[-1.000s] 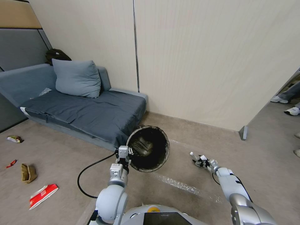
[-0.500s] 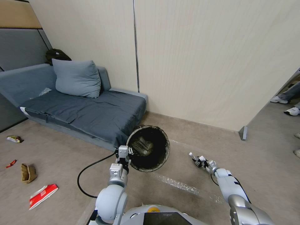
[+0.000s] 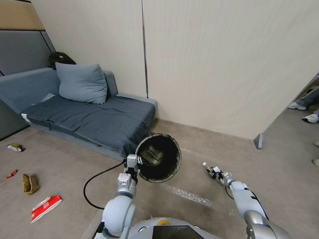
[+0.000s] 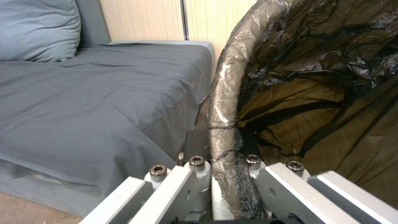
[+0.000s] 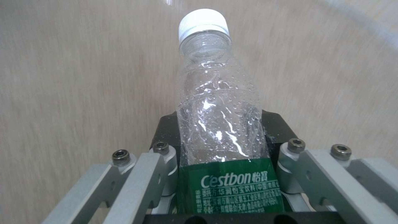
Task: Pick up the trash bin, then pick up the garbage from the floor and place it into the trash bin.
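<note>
At the centre of the head view, the left gripper [image 3: 133, 163] holds the small round white plastic trash bin [image 3: 159, 158] lined with a black plastic bag, its fingers [image 4: 188, 174] clamped on the bag-covered rim. The bin is tipped so its dark mouth faces the camera, raised just in front of the corner of the grey sofa [image 3: 83, 116]. In the left wrist view the wrinkled black liner [image 4: 315, 93] spreads across the right half of the frame.

In the lower right of the head view, the right gripper [image 3: 214, 171] reaches out over the brown floor [image 3: 66, 172], well apart from the bin. Its fingers [image 5: 159, 168] are closed on the clear plastic bottle [image 5: 219, 124] with a green label and white cap, the cap pointing away from the wrist.

At the left edge of the head view more litter lies on the floor: a red-and-white crushed carton [image 3: 45, 207], a tan paper bag [image 3: 30, 183], a small red scrap [image 3: 12, 173] and a yellow snack wrapper [image 3: 15, 147].
</note>
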Available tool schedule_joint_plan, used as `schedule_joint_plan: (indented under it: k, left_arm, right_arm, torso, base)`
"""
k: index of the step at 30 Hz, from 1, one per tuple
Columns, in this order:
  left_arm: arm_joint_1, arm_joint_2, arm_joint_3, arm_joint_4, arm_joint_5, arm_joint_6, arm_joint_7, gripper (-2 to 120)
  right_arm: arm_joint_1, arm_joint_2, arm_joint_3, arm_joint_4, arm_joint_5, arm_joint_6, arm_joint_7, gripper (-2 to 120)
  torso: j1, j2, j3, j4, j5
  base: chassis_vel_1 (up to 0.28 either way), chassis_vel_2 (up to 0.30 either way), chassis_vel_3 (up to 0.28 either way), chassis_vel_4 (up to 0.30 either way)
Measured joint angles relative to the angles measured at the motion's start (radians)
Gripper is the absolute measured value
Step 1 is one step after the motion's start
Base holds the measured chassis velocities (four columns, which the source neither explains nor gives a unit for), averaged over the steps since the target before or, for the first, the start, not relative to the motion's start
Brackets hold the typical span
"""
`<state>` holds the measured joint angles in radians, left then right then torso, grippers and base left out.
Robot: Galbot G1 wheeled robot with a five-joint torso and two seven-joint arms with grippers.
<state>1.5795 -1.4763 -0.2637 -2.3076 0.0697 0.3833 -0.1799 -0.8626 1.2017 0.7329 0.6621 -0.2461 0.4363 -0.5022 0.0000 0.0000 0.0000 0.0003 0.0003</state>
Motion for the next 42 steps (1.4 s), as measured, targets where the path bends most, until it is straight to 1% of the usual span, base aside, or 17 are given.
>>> schedule_joint_plan:
  k: [1, 4, 6, 8, 9, 12, 14, 15, 16, 17, 20, 21, 24, 29, 32, 38, 42]
  left_arm:
    - [0.0, 0.0, 0.0, 0.0, 0.0, 0.0, 0.0, 0]
    - [-0.003, 0.002, 0.012, 0.01, -0.005, 0.001, -0.001, 0]
    - [-0.004, 0.002, 0.015, 0.012, -0.007, 0.002, -0.002, 0]
    - [-0.007, 0.005, 0.02, 0.018, -0.01, 0.003, -0.002, 0]
    - [-0.007, 0.005, 0.02, 0.018, -0.01, 0.003, -0.002, 0]
    - [-0.013, 0.008, 0.021, 0.023, -0.017, 0.004, -0.003, 0]
    - [-0.013, 0.009, 0.021, 0.023, -0.018, 0.004, -0.003, 0]
    - [-0.014, 0.009, 0.023, 0.026, -0.02, 0.005, -0.003, 0]
    - [-0.015, 0.009, 0.027, 0.029, -0.02, 0.006, -0.004, 0]
    - [-0.015, 0.009, 0.027, 0.029, -0.02, 0.006, -0.004, 0]
    - [-0.014, 0.008, 0.037, 0.033, -0.027, 0.01, -0.005, 0]
    - [-0.014, 0.008, 0.037, 0.033, -0.027, 0.01, -0.005, 0]
    - [-0.015, 0.006, 0.045, 0.042, -0.038, 0.021, -0.009, 0]
    - [-0.015, 0.006, 0.052, 0.043, -0.059, 0.038, -0.013, 0]
    - [-0.017, 0.006, 0.055, 0.045, -0.072, 0.053, -0.015, 0]
    - [-0.015, 0.005, 0.054, 0.043, -0.079, 0.063, -0.012, 0]
    - [-0.012, 0.003, 0.049, 0.038, -0.079, 0.064, -0.009, 0]
  right_arm:
    - [0.0, 0.0, 0.0, 0.0, 0.0, 0.0, 0.0, 28]
    - [-0.068, 0.01, -0.016, 0.178, 0.108, -0.015, 0.024, 28]
    - [-0.085, 0.015, -0.019, 0.225, 0.141, -0.022, 0.033, 28]
    - [-0.146, 0.033, -0.03, 0.385, 0.234, -0.047, 0.061, 28]
    - [-0.146, 0.033, -0.03, 0.385, 0.234, -0.047, 0.061, 28]
    - [-0.216, 0.063, -0.026, 0.613, 0.294, -0.05, 0.09, 28]
    - [-0.219, 0.064, -0.025, 0.621, 0.296, -0.05, 0.091, 28]
    - [-0.267, 0.079, -0.02, 0.749, 0.328, -0.054, 0.107, 28]
    - [-0.309, 0.089, -0.019, 0.853, 0.351, -0.062, 0.116, 28]
    - [-0.309, 0.089, -0.019, 0.853, 0.351, -0.062, 0.116, 28]
    - [-0.398, 0.106, -0.027, 1.092, 0.379, -0.078, 0.128, 28]
    - [-0.398, 0.106, -0.027, 1.092, 0.379, -0.078, 0.128, 28]
    - [-0.472, 0.126, -0.065, 1.259, 0.391, -0.073, 0.138, 28]
    - [-0.548, 0.133, -0.143, 1.375, 0.388, -0.051, 0.141, 28]
    - [-0.618, 0.138, -0.236, 1.458, 0.348, -0.02, 0.151, 28]
    - [-0.665, 0.146, -0.322, 1.475, 0.289, 0.008, 0.159, 28]
    - [-0.679, 0.156, -0.378, 1.425, 0.238, 0.033, 0.164, 28]
  torso:
    - [0.0, 0.0, 0.0, 0.0, 0.0]
    - [0.0, 0.0, 0.0, -0.0006, -0.0008]
    - [0.0, 0.0, 0.0, -0.0004, -0.0008]
    - [0.0, 0.0, 0.0, -0.0001, -0.0002]
    - [0.0, 0.0, 0.0, -0.0001, -0.0002]
    - [0.0, 0.0, 0.0, -0.0002, -0.0004]
    - [0.0, 0.0, 0.0, -0.0001, -0.0004]
    - [0.0, 0.0, 0.0, 0.0002, -0.001]
    - [0.0, 0.0, 0.0, -0.0007, -0.0001]
    - [0.0, 0.0, 0.0, -0.0007, -0.0001]
    - [0.0, 0.0, 0.0, -0.0004, -0.0007]
    - [0.0, 0.0, 0.0, -0.0004, -0.0007]
    - [0.0, 0.0, 0.0, -0.0001, -0.0008]
    - [0.0, 0.0, 0.0, -0.0004, -0.0009]
    - [0.0, 0.0, 0.0, -0.0004, -0.0007]
    - [0.0, 0.0, 0.0, -0.0005, -0.0006]
    - [0.0, 0.0, 0.0, -0.0003, -0.0004]
  base:
    - [0.0, 0.0, 0.0, 0.0]
    - [0.0, 0.0, 0.0, 0.0]
    - [0.0, 0.0, 0.0, 0.0]
    - [0.0, 0.0, 0.0, 0.0]
    - [0.0, 0.0, 0.0, 0.0]
    - [0.0, 0.0, 0.0, 0.0]
    - [0.0, 0.0, 0.0, 0.0]
    - [0.0, 0.0, 0.0, 0.0]
    - [0.0, 0.0, 0.0, 0.0]
    - [0.0, 0.0, 0.0, 0.0]
    - [0.0, 0.0, 0.0, 0.0]
    - [0.0, 0.0, 0.0, 0.0]
    - [0.0, 0.0, 0.0, 0.0]
    - [0.0, 0.0, 0.0, 0.0]
    - [0.0, 0.0, 0.0, 0.0]
    - [0.0, 0.0, 0.0, 0.0]
    - [0.0, 0.0, 0.0, 0.0]
